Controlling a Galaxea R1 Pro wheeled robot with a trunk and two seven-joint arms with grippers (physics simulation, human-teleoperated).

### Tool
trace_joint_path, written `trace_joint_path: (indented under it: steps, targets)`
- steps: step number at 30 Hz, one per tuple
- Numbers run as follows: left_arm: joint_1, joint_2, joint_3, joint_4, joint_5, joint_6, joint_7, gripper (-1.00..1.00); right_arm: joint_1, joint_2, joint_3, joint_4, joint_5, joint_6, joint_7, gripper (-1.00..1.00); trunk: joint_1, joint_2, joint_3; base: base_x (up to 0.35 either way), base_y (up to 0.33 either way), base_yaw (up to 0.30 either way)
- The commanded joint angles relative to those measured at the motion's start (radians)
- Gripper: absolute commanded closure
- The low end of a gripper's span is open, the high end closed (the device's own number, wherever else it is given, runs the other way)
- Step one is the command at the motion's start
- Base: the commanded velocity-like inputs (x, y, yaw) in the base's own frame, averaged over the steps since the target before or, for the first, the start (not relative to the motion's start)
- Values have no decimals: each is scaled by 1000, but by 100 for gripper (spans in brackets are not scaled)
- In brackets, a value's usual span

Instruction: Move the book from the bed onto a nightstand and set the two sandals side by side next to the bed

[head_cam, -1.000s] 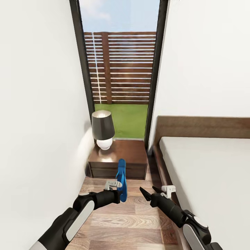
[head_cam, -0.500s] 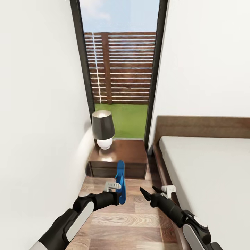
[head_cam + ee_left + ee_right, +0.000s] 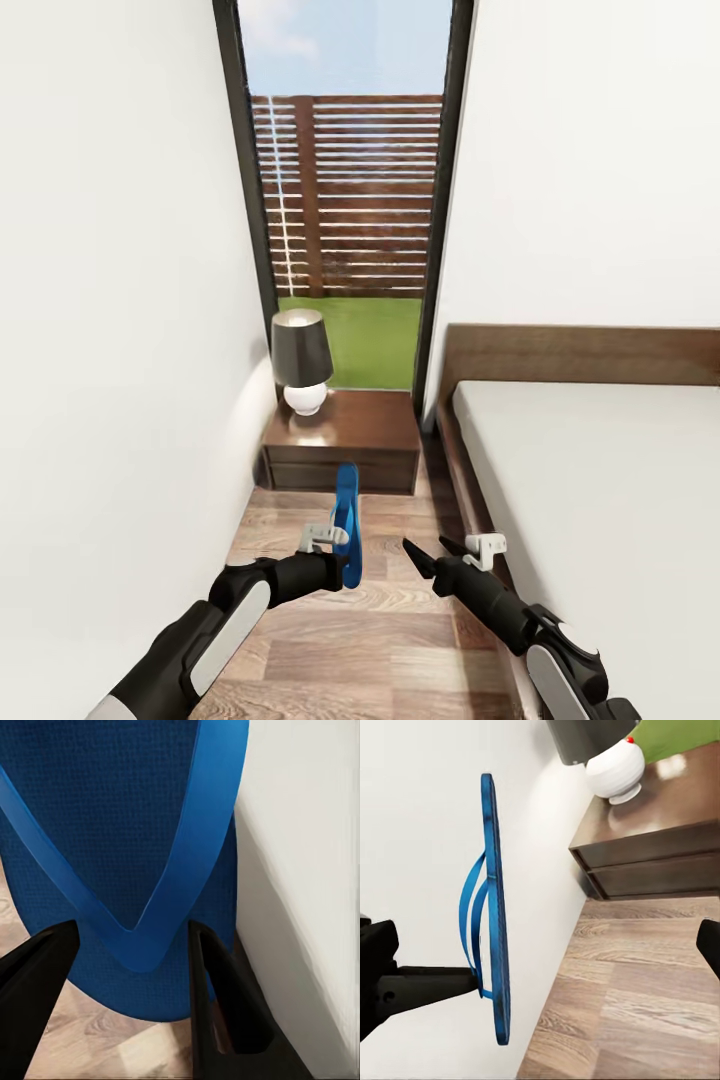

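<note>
Left pincer point(image 3: 338, 548) is clamped on a blue sandal point(image 3: 348, 520), held upright above the floor point(image 3: 360, 640); right pincer point(image 3: 428, 555) is held open, empty, beside the bed point(image 3: 600, 480).

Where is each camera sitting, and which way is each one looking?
Head view: on the robot's head, looking forward and down at the nightstand, bed and both arms.
Left wrist view: by the left end effector, looking along its fingers at the sandal it holds.
Right wrist view: by the open right end effector, looking across at the sandal, lamp and nightstand.
All three views share the blue sandal.
</note>
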State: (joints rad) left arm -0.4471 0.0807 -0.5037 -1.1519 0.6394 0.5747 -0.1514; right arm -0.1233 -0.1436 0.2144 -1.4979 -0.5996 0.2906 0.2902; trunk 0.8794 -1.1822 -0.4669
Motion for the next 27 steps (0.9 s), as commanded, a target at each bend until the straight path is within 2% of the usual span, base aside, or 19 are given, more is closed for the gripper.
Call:
trace_joint_path:
  steps: [1,27]
  targets:
    - [-1,0,-1,-1,3,4,0,100,0,-1,0,-1,-9,5,0,-100,-1,-1,-1,-339,0,0]
    - [-1,1,0,-2,5,4,0,100,0,-1,0,-1,-9,6,3,-100,-1,-1,-1,-339,0,0]
